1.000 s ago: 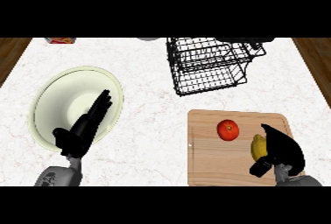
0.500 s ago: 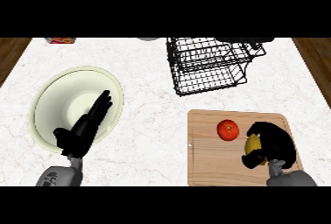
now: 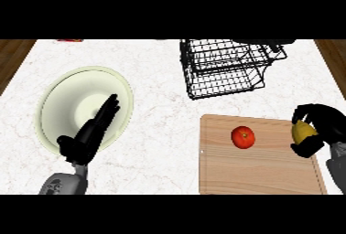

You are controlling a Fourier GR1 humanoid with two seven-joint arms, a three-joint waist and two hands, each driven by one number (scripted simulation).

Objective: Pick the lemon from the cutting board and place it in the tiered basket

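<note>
cutting board (image 3: 256, 176) edge: right hand (image 3: 326, 122) with lemon (image 3: 302, 131), now farther right

The right hand (image 3: 324, 124) curls over the lemon (image 3: 302, 131) so only a yellow part shows, the left hand (image 3: 86, 140) covers part of the bowl (image 3: 64, 93), and a small red thing (image 3: 69, 40) at the top edge is cut off and cannot be identified.
</note>
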